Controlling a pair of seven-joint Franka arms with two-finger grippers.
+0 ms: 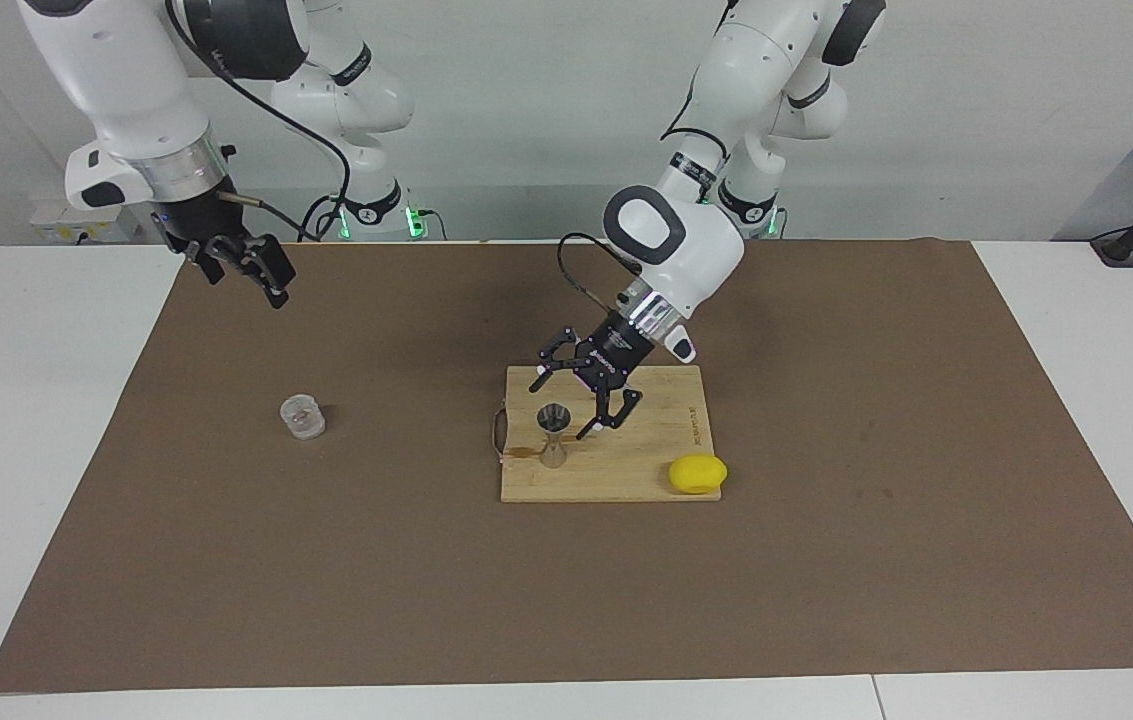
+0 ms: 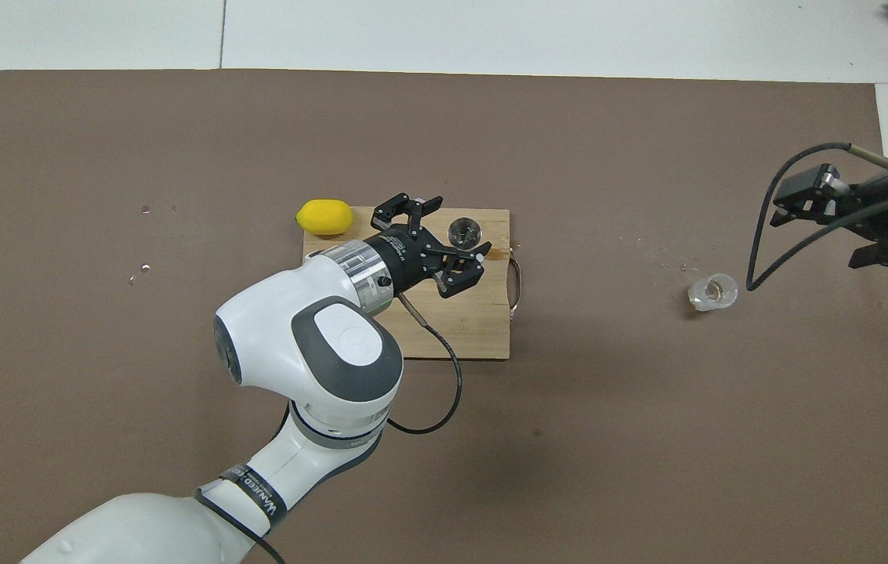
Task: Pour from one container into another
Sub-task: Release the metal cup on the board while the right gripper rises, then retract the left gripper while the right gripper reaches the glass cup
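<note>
My left gripper (image 1: pixel 581 400) hangs over the wooden board (image 1: pixel 646 470), fingers spread, beside the upright jigger (image 1: pixel 553 436). Right gripper (image 1: pixel 244 265) aloft, fingers apart; glass cup (image 1: pixel 302 417) on the mat. Arm band (image 2: pixel 263 492) reads "WANEED".

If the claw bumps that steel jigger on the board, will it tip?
Probably. The jigger stands upright on a small foot with a narrow waist, so a high nudge could topple it. Its polished metal looks slippery. On its side, it may roll across the wooden board.
</note>
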